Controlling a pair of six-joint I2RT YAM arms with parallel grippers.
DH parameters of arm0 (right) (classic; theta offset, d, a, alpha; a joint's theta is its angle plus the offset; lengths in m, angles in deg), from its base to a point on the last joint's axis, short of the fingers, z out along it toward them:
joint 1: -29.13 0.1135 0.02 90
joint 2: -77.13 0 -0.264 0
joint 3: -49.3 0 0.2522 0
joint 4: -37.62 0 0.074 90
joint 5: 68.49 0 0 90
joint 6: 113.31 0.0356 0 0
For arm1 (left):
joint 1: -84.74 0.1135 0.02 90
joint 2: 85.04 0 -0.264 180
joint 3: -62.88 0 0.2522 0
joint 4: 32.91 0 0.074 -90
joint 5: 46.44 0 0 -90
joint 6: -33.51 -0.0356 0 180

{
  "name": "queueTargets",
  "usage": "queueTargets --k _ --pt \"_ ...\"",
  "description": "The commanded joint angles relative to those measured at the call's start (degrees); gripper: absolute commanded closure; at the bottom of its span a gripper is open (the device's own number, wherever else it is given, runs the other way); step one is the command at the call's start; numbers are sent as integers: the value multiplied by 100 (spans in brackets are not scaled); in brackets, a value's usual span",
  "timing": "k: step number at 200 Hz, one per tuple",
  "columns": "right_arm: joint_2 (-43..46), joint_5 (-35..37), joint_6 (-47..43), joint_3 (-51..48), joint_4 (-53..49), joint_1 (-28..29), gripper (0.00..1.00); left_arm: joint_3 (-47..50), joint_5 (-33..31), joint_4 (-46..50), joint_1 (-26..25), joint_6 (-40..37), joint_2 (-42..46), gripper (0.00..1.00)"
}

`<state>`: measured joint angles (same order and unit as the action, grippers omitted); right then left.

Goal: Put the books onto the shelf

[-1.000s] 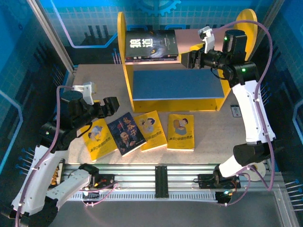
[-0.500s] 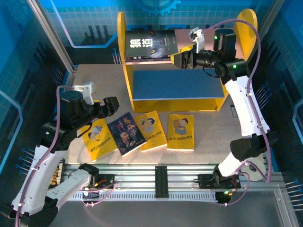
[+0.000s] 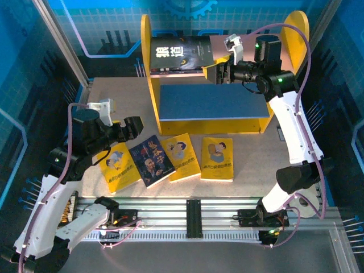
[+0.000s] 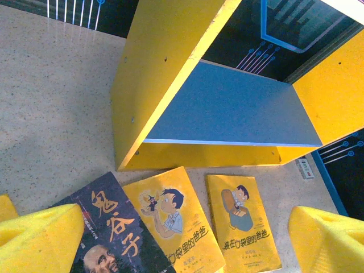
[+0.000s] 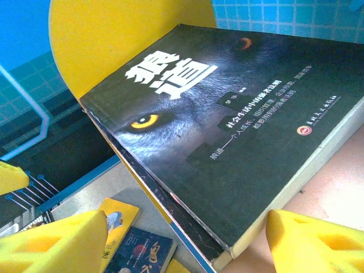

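Wolf-cover book [image 3: 181, 54] lies flat on the shelf [image 3: 149, 57], left end of the pink upper board; right pincer [image 3: 219, 73] sits at the book's right edge, jaws apart, gripping nothing. Four remain on the table [image 3: 114, 91], in a row between shelf front and near edge: leftmost yellow book [image 3: 122, 168]; dark portrait book [image 3: 151, 162]; middle yellow book [image 3: 182, 156]; right yellow book [image 3: 218, 158]. Left pincer [image 3: 133, 126] is wide and empty above the row's left end. Judgement: at least two shelved, early stage.

A dark wolf-faced book [image 5: 227, 125] lies flat on the pink board [image 5: 335, 193], beside the yellow side panel [image 5: 108, 40] at 11 o'clock. The right gripper [image 5: 187, 250] holds its 2 yellow pads [image 5: 62, 242] apart at 7 and 5 o'clock. Below, at 7 o'clock, lie a yellow book [image 5: 116, 219] and a dark-blue book [image 5: 142, 253].
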<state>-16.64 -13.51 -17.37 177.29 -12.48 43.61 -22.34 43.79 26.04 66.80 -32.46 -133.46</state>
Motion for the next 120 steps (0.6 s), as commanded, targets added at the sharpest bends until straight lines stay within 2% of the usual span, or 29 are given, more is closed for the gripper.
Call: queueTargets --k 1,120 --pt "14 -180 -86 108 -70 99 26 50 18 -19 18 56 50 6" --pt "97 -186 -228 32 -198 204 26 45 2 -10 18 40 69 6"
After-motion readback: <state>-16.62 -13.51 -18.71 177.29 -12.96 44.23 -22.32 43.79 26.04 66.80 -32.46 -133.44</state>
